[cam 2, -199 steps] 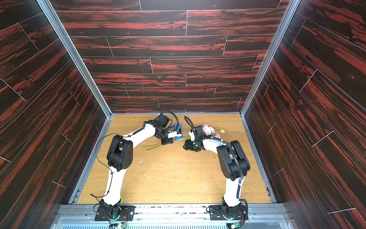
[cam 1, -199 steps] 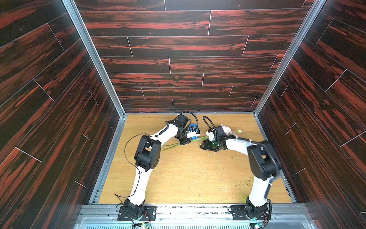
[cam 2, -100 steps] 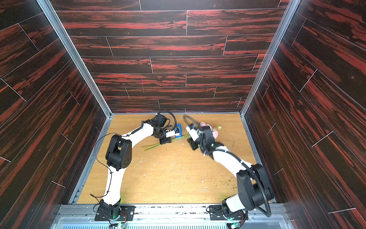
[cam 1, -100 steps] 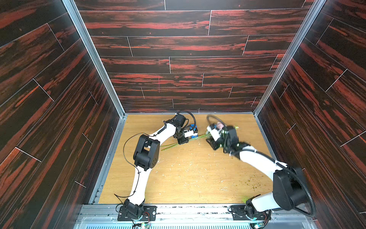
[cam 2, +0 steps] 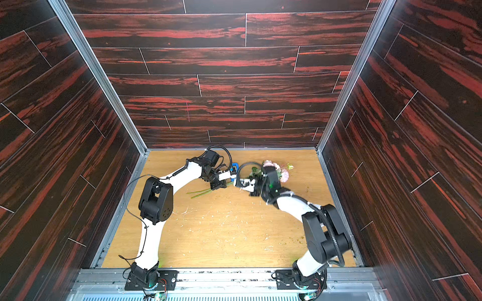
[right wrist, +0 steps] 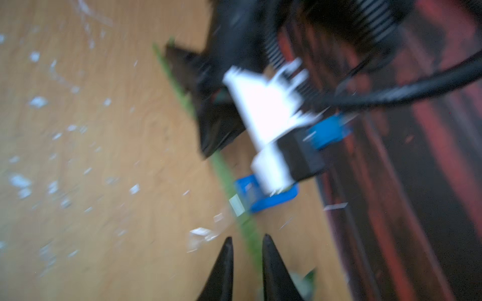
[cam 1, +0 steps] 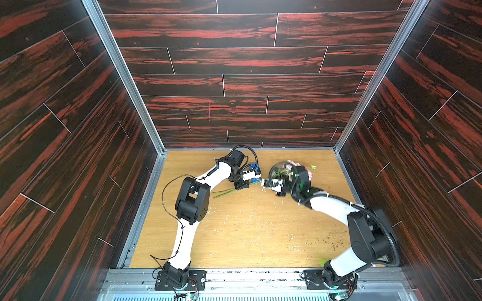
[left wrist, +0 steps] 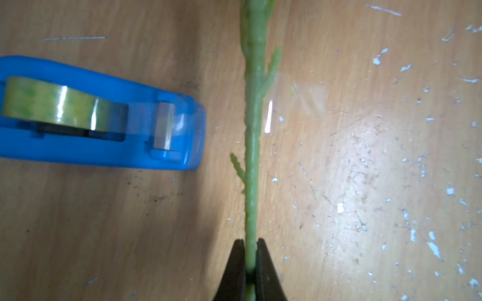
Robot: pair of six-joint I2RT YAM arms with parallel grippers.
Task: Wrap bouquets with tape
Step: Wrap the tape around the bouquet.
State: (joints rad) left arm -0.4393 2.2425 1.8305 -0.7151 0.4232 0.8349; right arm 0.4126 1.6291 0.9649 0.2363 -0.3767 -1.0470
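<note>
The bouquet lies across the far middle of the table, with pink-white blooms [cam 1: 294, 164] [cam 2: 271, 164] at the right and thin green stems [cam 1: 224, 192] [cam 2: 200, 193] reaching left. My left gripper [left wrist: 250, 247] [cam 1: 241, 185] is shut on a stem [left wrist: 251, 156]. The blue tape dispenser [left wrist: 104, 146] [cam 1: 255, 170] stands just beside that stem, its yellowish roll [left wrist: 52, 104] in place. A clear strip of tape [left wrist: 300, 99] clings to the stem. My right gripper [right wrist: 246, 239] [cam 1: 263, 182] is raised above the stem [right wrist: 224, 172], empty, jaws narrow with a small gap showing; this view is blurred.
White flecks and scraps litter the wooden table [cam 1: 247, 234]. Dark wood-pattern walls enclose three sides, and the back wall [cam 1: 234, 135] rises close behind the dispenser. In the right wrist view my left gripper [right wrist: 216, 130] sits a short way along the stem.
The right arm has swung its elbow out to the right and turned its wrist. Its jaws have narrowed as it rose clear of the stem. The left gripper has kept its grip without moving.
</note>
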